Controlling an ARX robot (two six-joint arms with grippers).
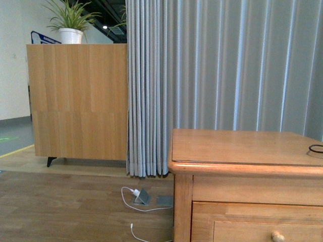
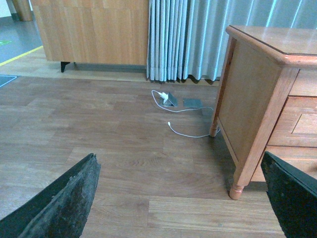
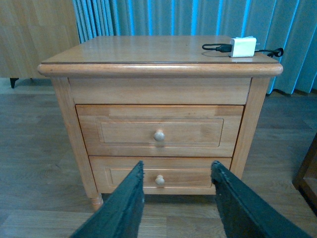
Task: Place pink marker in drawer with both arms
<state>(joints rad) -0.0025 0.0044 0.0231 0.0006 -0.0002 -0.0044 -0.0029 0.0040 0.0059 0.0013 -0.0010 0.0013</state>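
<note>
In the front view we see the nightstand (image 1: 242, 151) at lower right, its honey-coloured top bare except for a black cable loop (image 1: 316, 148) at the far edge, and the upper drawer (image 1: 257, 224) shut, with its recessed panel and small round knob (image 1: 277, 236) just in frame; neither arm shows here. Behind stand a grey curtain (image 1: 222, 65), a tall cabinet (image 1: 78, 101) with a potted plant (image 1: 70, 22) on top, and a white charger (image 1: 135, 193) with its lead on the floor. From the left wrist we see our left gripper (image 2: 178, 198) spread wide and empty over the wood floor (image 2: 99, 129), beside the nightstand's side. From the right wrist our right gripper (image 3: 176, 198) is parted and empty, facing both closed drawers; a white adapter (image 3: 242, 47) lies on top. We cannot find the marker in any view.
</note>
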